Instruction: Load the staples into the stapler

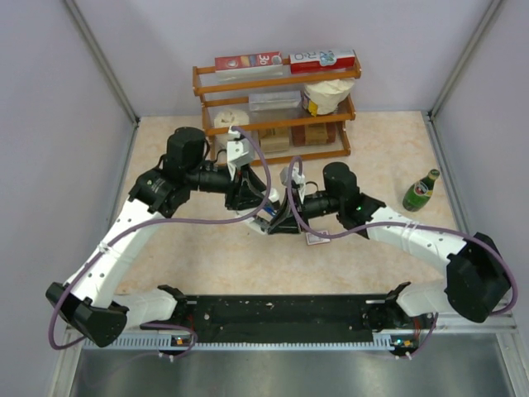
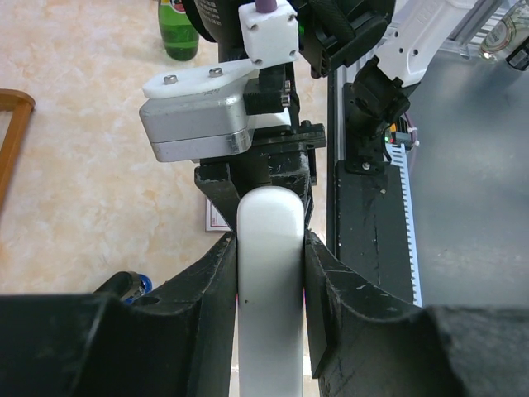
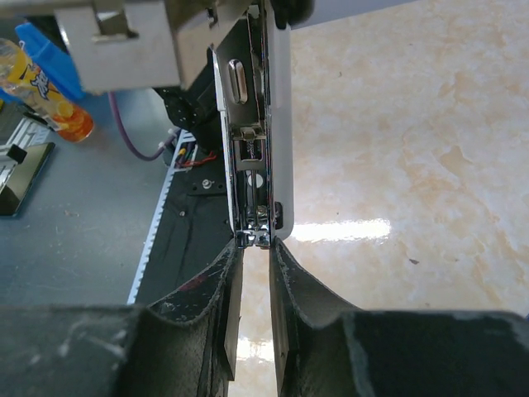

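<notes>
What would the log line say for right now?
left gripper: shut on white stapler | right gripper: at tip of stapler's metal rail, grip unclear | staple box: on table

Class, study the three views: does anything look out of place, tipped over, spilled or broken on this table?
Nothing looks spilled or broken. The stapler is clamped between the left gripper and right gripper, its metal channel laid bare in the right wrist view. The green bottle stands upright, alone, away from the shelf.
</notes>
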